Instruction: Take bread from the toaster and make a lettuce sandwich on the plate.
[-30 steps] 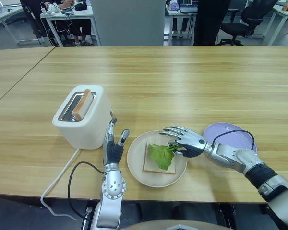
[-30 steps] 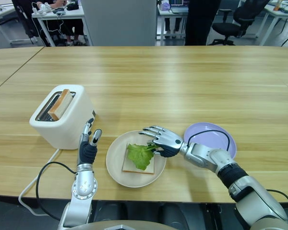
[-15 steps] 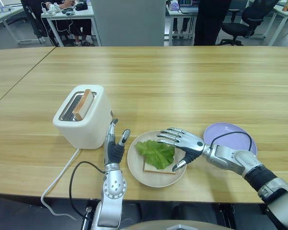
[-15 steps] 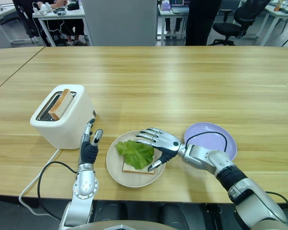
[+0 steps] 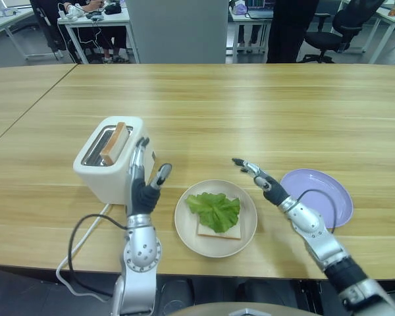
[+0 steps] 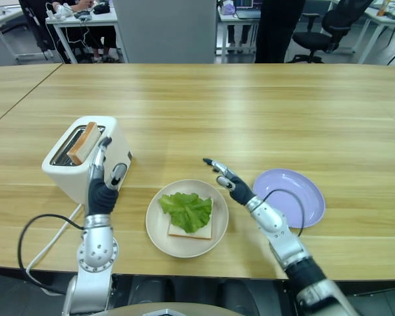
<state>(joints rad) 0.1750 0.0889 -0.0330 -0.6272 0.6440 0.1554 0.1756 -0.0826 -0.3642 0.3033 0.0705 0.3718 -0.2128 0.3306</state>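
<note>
Lettuce now lies flat on the bread slice on the plate, right hand backs off empty with its fingers together, and left hand, empty and uncurled too, lifts toward the second slice in the toaster, so that's probably next.

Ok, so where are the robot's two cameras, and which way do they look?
Left eye view: sits left in the robot's head, looking forward and down at the table; left hand by the toaster, right hand beside the plate.
Right eye view: same head, slightly further right, facing the same way; both hands show too.
Shared: toaster, plate with bread and lettuce, purple plate.
</note>
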